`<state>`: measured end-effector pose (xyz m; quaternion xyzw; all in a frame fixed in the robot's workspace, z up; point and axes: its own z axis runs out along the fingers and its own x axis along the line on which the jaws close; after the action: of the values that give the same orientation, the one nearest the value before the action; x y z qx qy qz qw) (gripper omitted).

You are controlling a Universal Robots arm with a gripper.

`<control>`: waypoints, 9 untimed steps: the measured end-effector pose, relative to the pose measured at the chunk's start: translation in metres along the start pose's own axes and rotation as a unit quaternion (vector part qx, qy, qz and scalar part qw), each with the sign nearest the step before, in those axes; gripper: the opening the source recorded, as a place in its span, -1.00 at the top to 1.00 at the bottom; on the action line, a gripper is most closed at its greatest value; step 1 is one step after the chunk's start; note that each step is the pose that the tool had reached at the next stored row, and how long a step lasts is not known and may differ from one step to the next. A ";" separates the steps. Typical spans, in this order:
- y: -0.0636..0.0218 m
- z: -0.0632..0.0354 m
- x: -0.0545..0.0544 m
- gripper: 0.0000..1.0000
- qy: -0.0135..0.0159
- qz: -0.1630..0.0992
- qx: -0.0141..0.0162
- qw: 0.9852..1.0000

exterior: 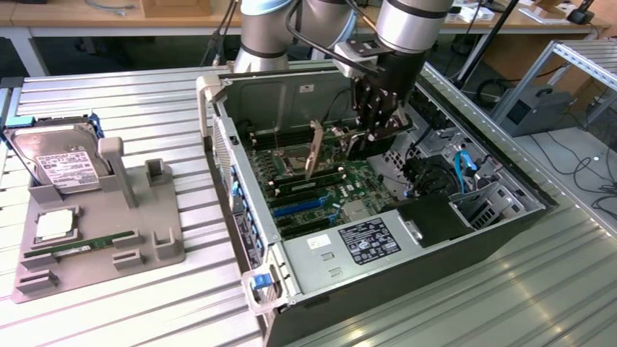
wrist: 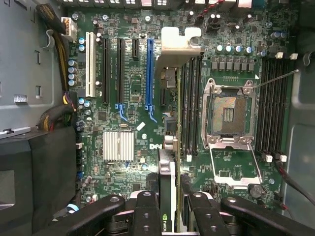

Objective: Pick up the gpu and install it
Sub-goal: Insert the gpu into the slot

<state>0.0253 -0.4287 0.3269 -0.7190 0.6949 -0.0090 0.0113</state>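
- install step in hand: gripper [wrist: 172,209] clamped on the gpu [wrist: 166,182], held edge-on over the motherboard's [wrist: 133,108] middle, between blue slot [wrist: 149,73] and cpu socket [wrist: 229,115].
- seating likely calls for squaring its edge over a slot.

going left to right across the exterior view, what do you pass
hard drive → blue slot on the motherboard → gripper holding the gpu → blue cables → grey box
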 end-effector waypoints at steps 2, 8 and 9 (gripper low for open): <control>0.0004 0.0008 0.000 0.45 0.000 0.000 0.000 1.000; 0.0071 0.0023 0.000 0.45 0.000 0.001 0.000 1.000; 0.0077 0.0026 0.000 0.45 0.000 0.002 0.000 1.000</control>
<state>0.0176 -0.4290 0.3241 -0.7177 0.6962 -0.0091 0.0113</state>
